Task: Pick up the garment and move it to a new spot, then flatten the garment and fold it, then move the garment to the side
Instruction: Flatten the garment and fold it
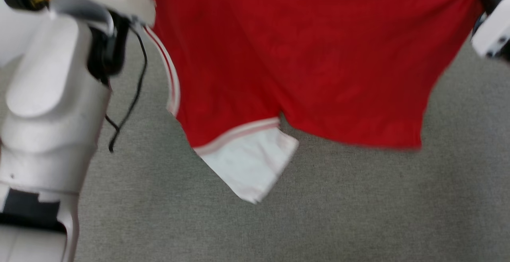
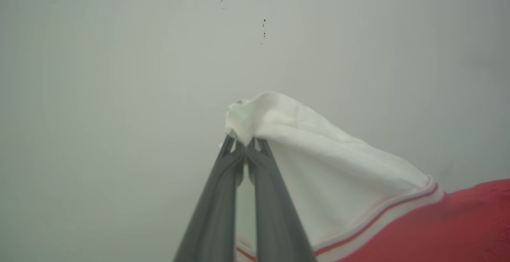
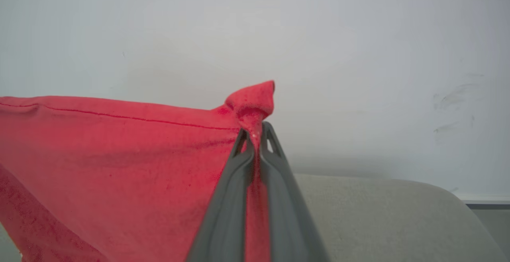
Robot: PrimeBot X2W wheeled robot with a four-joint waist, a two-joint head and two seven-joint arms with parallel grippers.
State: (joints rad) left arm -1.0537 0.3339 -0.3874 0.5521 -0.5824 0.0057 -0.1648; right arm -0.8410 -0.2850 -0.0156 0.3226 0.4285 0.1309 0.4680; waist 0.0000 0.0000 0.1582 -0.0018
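Red sports jersey garment (image 1: 310, 54) with white sleeves hangs spread above the grey carpet floor (image 1: 358, 214), my left hand (image 2: 245, 144) clenched on a sleeve (image 2: 318, 154), my right hand (image 3: 257, 132) clenched on a red corner (image 3: 253, 98). I'd carry it level and taut, lowering the dangling sleeve (image 1: 251, 166) first.

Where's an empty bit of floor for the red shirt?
The grey carpet below the hanging shirt is bare, right across to the picture's right edge. Crowded on the left, where the robot's left arm and a black cable hang.
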